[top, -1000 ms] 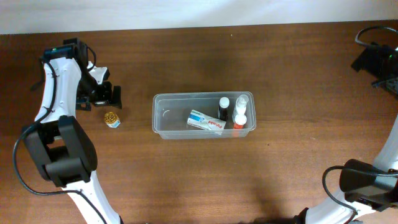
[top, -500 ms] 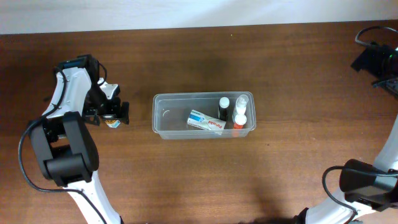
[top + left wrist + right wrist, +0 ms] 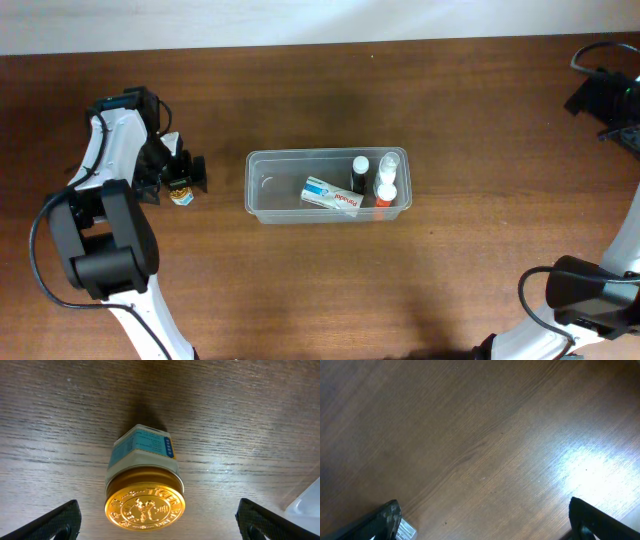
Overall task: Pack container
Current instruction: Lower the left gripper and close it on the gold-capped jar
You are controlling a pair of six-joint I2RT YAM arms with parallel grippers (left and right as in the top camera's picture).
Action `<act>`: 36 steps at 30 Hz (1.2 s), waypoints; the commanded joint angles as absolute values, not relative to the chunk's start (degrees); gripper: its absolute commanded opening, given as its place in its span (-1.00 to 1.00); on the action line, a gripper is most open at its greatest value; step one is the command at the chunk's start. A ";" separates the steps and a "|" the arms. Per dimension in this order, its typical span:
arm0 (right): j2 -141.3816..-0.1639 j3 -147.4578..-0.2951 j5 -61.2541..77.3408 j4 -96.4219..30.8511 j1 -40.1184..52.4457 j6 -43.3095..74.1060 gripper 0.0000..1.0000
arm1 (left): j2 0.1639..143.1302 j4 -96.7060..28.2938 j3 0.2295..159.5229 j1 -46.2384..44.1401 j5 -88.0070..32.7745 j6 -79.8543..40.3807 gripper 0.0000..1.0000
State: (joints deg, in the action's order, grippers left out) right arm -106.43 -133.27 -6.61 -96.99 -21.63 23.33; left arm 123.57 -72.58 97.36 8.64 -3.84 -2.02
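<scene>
The container [image 3: 262, 192], a clear shallow tub, lies at the table's middle. It holds a toothpaste box [image 3: 330, 194] and three small bottles [image 3: 384, 178] at its right end. Left of it stands a small jar [image 3: 180, 194] with a gold lid [image 3: 144, 505] and a blue-and-white label. My left gripper [image 3: 174, 180] hangs over the jar, open. In the left wrist view its fingertips [image 3: 60, 521] stand wide on either side of the lid, touching nothing [image 3: 157, 527]. My right gripper [image 3: 485, 520] is open over bare wood at the far right [image 3: 603, 98].
The container's left third holds nothing. In the left wrist view a corner of the tub [image 3: 306, 505] shows at the right edge. A pale wall runs along the table's back edge [image 3: 320, 40].
My left gripper has moved right and toward the front, from behind and left of the jar to directly over it. The jar, container and right arm have not moved.
</scene>
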 commanded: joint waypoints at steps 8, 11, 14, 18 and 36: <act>-106.21 -133.56 -7.16 -97.30 -21.82 22.92 0.97 | 123.85 -71.50 96.99 8.51 -9.63 -4.99 0.99; -106.21 -133.56 -7.16 -97.30 -21.82 22.92 0.97 | 123.87 -70.89 96.99 8.51 -6.09 -8.51 0.99; -106.21 -133.56 -7.16 -97.30 -21.82 22.92 0.97 | 123.87 -71.00 96.73 8.51 -1.37 -12.64 0.99; -106.21 -133.56 -7.16 -97.30 -21.82 22.92 0.96 | 123.87 -71.11 96.05 8.51 1.69 -15.14 0.99; -106.21 -133.56 -7.16 -97.30 -21.82 22.92 0.97 | 123.87 -67.13 93.86 7.49 0.89 -15.42 0.79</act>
State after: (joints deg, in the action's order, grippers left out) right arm -106.43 -133.27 -6.61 -96.99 -21.63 23.33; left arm 123.57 -67.75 94.87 8.14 0.71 -14.83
